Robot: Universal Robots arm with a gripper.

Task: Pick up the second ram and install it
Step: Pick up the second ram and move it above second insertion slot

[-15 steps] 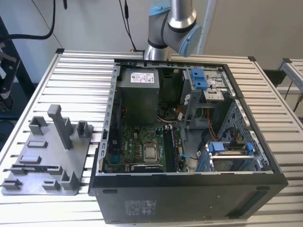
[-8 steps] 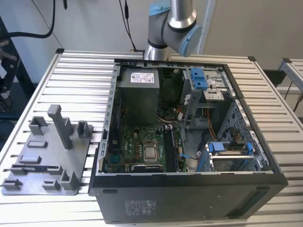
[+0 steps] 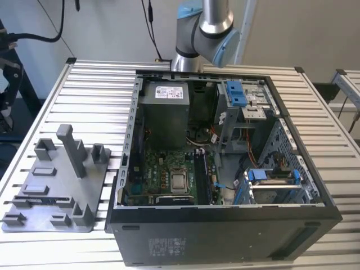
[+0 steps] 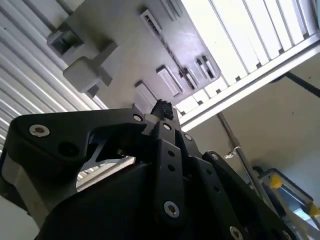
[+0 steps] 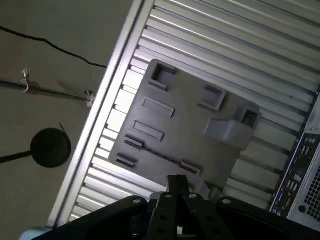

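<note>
The gripper (image 5: 177, 184) hangs over the grey tray (image 5: 190, 135), its fingers pressed together with nothing between them. The memory stick (image 3: 48, 199) looks like a thin dark strip in a long slot of that tray.

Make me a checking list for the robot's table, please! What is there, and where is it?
Surface: slatted metal table, carrying everything.
Job's things: what looks like the second ram, a slim dark strip edge-on in the grey fixture plate. An open computer case stands beside the plate, its motherboard exposed.
Clutter: nothing seen.
Grippers: tool hangs over the fixture plate in both wrist views.
Cables: black cables behind the table; another lies on the floor.
Surroundings: round black base on the floor.
</note>
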